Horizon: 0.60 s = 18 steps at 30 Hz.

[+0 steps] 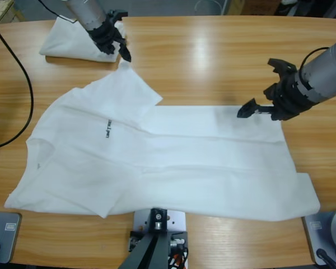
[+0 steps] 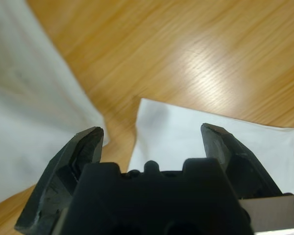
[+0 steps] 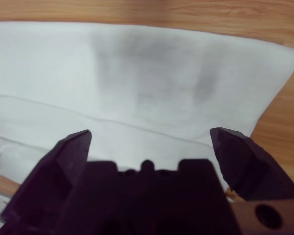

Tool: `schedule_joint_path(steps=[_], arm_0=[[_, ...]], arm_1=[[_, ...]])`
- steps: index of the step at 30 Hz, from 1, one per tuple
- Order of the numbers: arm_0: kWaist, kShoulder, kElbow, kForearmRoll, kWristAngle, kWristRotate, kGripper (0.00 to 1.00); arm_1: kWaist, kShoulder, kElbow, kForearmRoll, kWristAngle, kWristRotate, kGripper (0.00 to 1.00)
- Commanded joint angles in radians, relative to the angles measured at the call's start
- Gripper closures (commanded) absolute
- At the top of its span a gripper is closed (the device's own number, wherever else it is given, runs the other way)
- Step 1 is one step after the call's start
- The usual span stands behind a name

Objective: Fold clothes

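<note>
A plain white cotton T-shirt (image 1: 157, 162) lies spread mid-tabletop; a folded white shirt (image 1: 67, 42) sits at the far left corner. Left gripper (image 1: 120, 47) and right gripper (image 1: 257, 106) hover released, empty.

The table (image 1: 213, 50) is wood with a fine straight grain, varnished smooth — glossy enough to throw bright streaks of lamp glare. Spread across it, the T-shirt (image 1: 173, 162) is soft white cloth, matt, lightly creased, with a small dark print at about ten o'clock from its middle. Another white cloth piece (image 1: 73, 42), folded, lies at eleven o'clock. Both arms show brushed silver metal; the left gripper (image 2: 152, 139) and right gripper (image 3: 149, 142) look like dull black plastic — faintly scuffed.
</note>
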<state>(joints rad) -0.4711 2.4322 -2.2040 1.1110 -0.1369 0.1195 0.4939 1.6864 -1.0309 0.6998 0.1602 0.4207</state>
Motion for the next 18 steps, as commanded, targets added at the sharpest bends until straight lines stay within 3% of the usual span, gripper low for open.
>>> schedule_joint_path(steps=[1, 16, 18], arm_0=[[0.011, 0.114, -0.043, 0.045, -0.055, 0.012, 0.262], [0.006, 0.132, -0.057, 0.085, -0.055, 0.042, 0.271], [0.0, 0.138, -0.063, 0.09, -0.046, 0.043, 0.224]], arm_1=[[-0.018, 0.058, 0.017, -0.028, 0.018, -0.023, 0.0], [-0.026, 0.067, 0.018, -0.036, 0.016, -0.028, 0.0], [-0.026, 0.067, 0.018, -0.036, 0.015, -0.028, 0.0]])
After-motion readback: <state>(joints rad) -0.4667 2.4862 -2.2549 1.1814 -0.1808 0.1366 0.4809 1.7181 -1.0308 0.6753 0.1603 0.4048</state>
